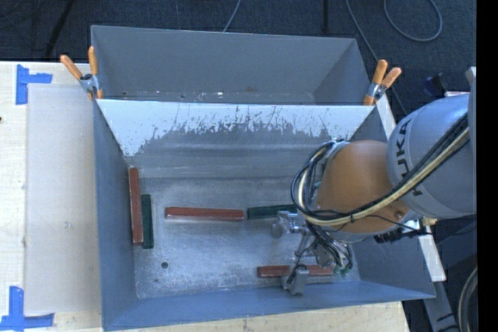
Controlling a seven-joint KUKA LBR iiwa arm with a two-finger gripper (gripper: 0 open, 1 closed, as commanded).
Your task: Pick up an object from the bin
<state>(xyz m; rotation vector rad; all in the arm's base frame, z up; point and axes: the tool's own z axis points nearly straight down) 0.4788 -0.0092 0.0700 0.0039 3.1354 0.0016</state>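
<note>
The gripper [296, 280] is down on a short, flat, red-brown stick [272, 271] by the near wall of the bin [117, 245]; open or clamped, I cannot tell.

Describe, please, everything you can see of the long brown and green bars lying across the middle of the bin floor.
The bars are long, thin and straight. The left one is reddish brown, and the right one is dark green. They could be wood or plastic; I cannot tell which. They lie flat on the grey floor of the bin, running left to right, apart from the other bars. Nothing touches the brown one. The green one reaches the arm, and contact there is unclear.
</note>
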